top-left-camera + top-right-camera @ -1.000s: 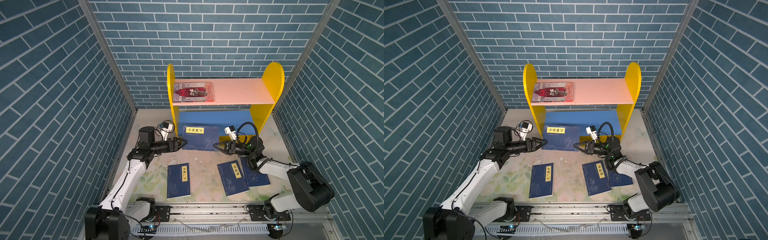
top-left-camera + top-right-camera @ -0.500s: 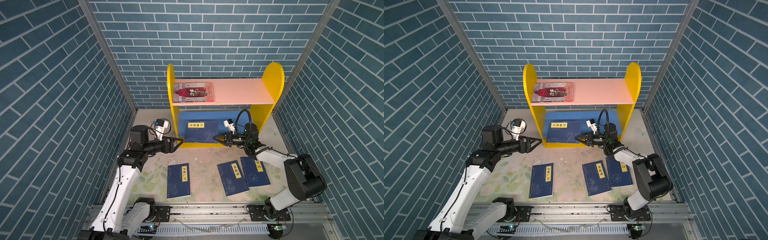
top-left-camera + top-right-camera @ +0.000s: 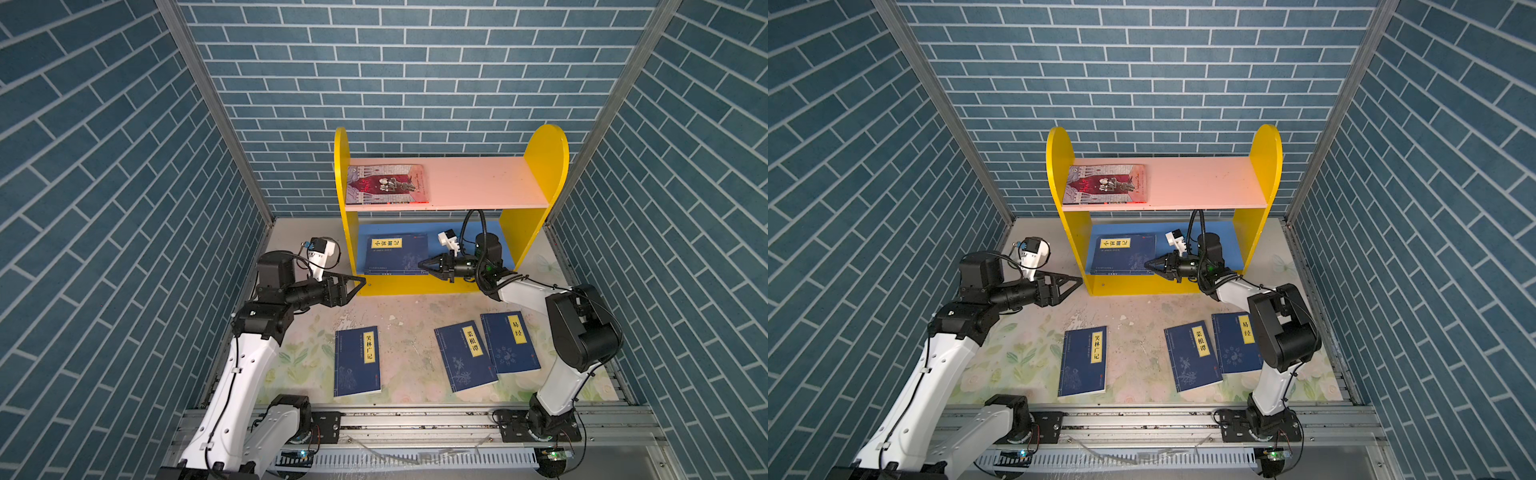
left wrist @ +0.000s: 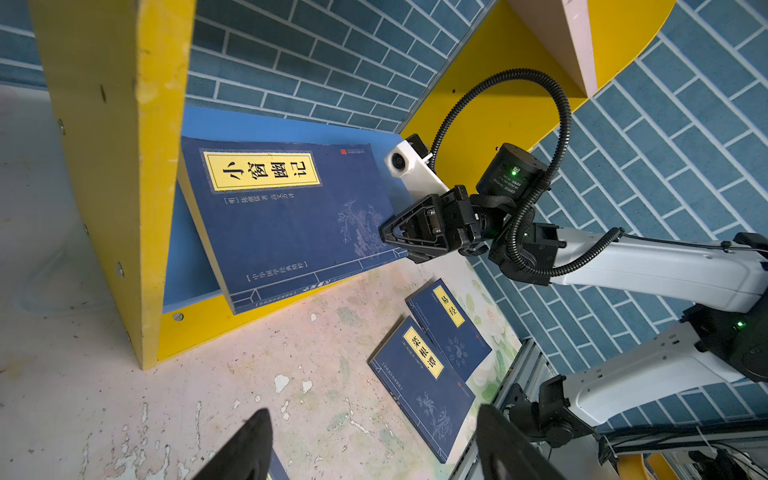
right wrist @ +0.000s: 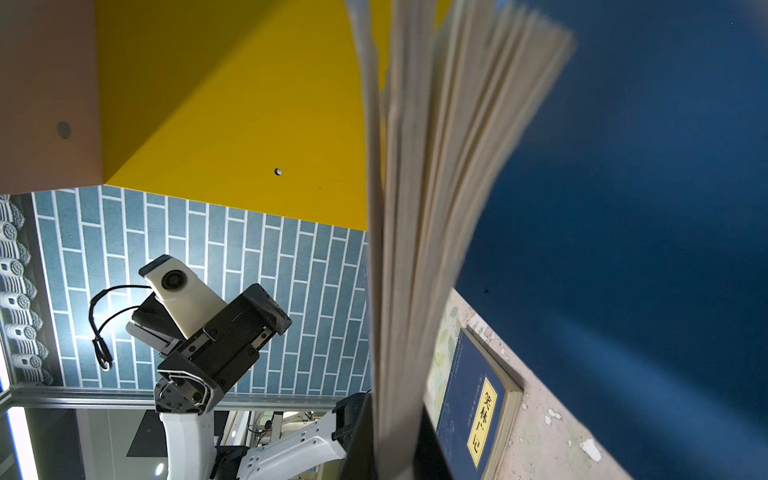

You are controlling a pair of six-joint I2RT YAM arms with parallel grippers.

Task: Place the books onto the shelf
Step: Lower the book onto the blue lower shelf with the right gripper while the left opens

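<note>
The shelf (image 3: 478, 183) stands at the back, with a grey-and-red book (image 3: 386, 185) (image 3: 1106, 184) flat on its pink upper board. My right gripper (image 3: 422, 264) (image 3: 1148, 264) is shut on the edge of a navy book (image 3: 397, 253) (image 4: 286, 220) on the blue lower board; its pages (image 5: 399, 291) fan out from the jaws. That book's front edge juts over the shelf's yellow lip. My left gripper (image 3: 359, 282) (image 4: 374, 453) is open and empty, just left of the shelf's front corner. Three navy books (image 3: 357, 359) (image 3: 465, 355) (image 3: 509, 343) lie on the table.
Blue brick-pattern walls (image 3: 124, 208) close in on the left, right and back. A metal rail (image 3: 415, 419) carrying both arm bases runs along the front edge. The two right-hand table books overlap slightly, close to the right arm's base (image 3: 582, 332).
The right gripper has carried the navy book from the air in front of the shelf back onto the lower board. The left gripper has drawn back to the left, off the book.
</note>
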